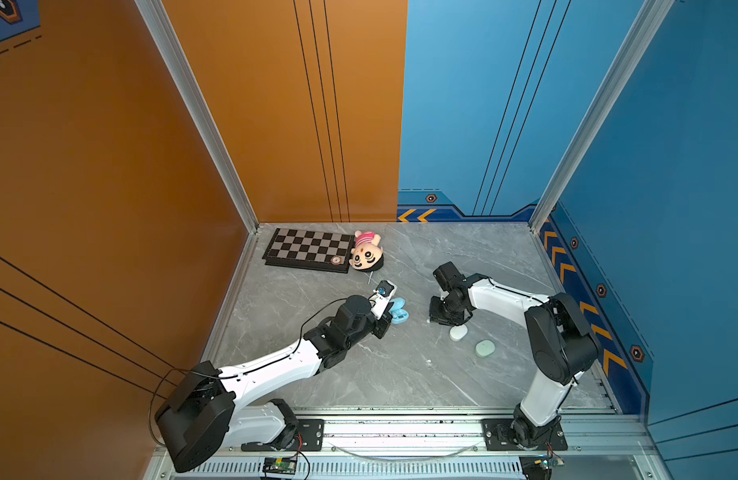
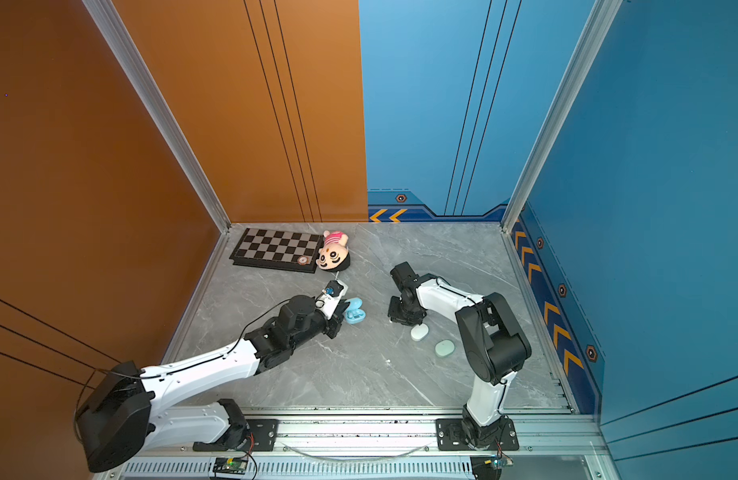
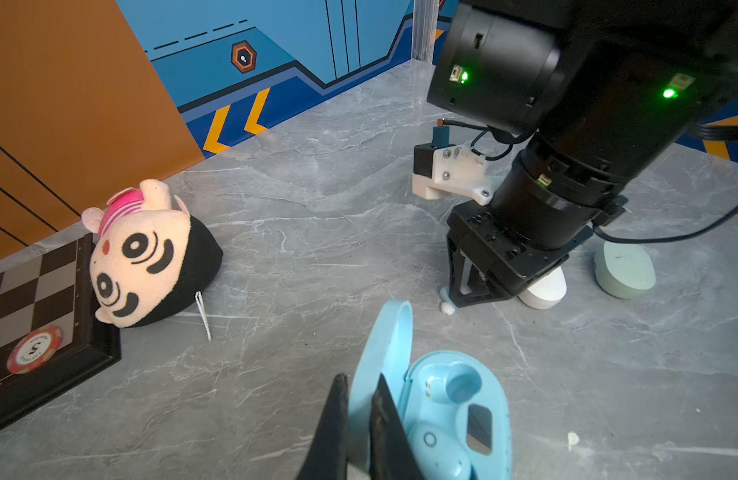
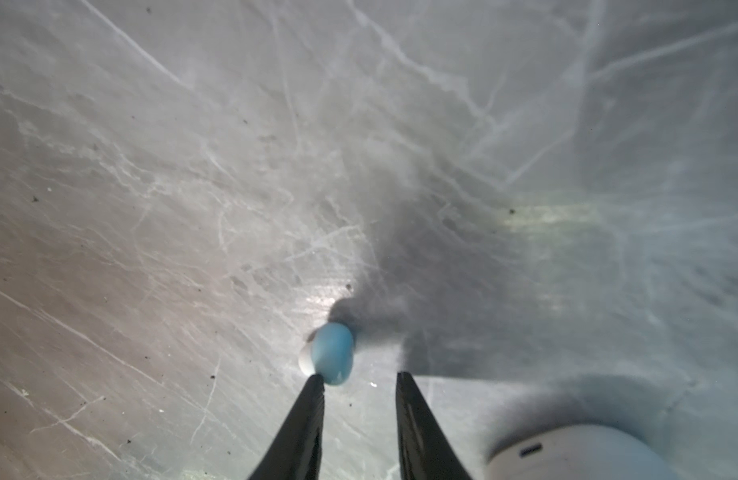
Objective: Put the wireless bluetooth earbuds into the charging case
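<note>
— Taking the open charging case (image 1: 397,312) as the mark, where is everything?
— One earbud (image 3: 436,451) sits in it. Behind it to the left lies the chessboard (image 1: 307,249), with a poker chip (image 1: 336,260) on its near right corner and the plush head (image 1: 367,251) against its right edge.
— And to its right?
— A loose earbud (image 4: 332,359) on the table (image 1: 359,374), then the nearer closed case (image 1: 459,332), then the farther closed case (image 1: 485,348).

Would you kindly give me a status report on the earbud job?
Left gripper shut on lid of open pale blue oval plastic charging case. Right gripper open, tiny pale blue plastic earbud at one fingertip. Nothing blocking.
</note>
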You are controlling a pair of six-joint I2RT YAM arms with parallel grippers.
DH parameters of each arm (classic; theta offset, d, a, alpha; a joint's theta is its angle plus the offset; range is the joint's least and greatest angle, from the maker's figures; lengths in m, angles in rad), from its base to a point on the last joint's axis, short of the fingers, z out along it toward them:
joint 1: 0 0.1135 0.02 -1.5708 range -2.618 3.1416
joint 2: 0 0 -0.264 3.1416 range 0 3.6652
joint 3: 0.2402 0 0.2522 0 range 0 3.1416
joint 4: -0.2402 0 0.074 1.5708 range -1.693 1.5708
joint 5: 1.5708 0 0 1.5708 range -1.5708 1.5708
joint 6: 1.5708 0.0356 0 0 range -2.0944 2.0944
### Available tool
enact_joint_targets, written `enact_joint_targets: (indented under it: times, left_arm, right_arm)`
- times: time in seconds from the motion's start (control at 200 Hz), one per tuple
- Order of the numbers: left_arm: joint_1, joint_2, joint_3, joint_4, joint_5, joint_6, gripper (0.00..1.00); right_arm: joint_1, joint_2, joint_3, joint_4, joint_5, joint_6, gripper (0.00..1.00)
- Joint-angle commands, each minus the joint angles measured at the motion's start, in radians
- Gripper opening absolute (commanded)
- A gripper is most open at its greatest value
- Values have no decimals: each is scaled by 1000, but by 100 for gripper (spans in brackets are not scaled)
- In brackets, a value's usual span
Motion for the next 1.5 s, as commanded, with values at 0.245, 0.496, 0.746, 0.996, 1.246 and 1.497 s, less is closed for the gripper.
enact_joint_targets:
  times: [0.245, 0.496, 0.746, 0.996, 1.246, 1.497]
  left_arm:
    - [2, 8, 34, -15, 17, 1, 0]
    - [5, 3, 45, -35, 16, 12, 0]
    - [6, 4, 55, -47, 21, 16, 0]
    - [9, 13, 63, -53, 29, 18, 0]
    - [13, 78, 102, -45, 47, 40, 0]
    - [30, 177, 161, 0, 80, 67, 0]
  right_arm:
    - [-7, 60, 53, 14, -9, 0, 27]
    - [-5, 76, 55, 24, -11, 0, 22]
    - [-5, 71, 58, 37, -14, -4, 15]
    - [-4, 35, 65, 39, -15, -15, 9]
    - [-2, -93, 68, 0, -21, -67, 8]
    - [10, -264, 80, -70, -77, -136, 9]
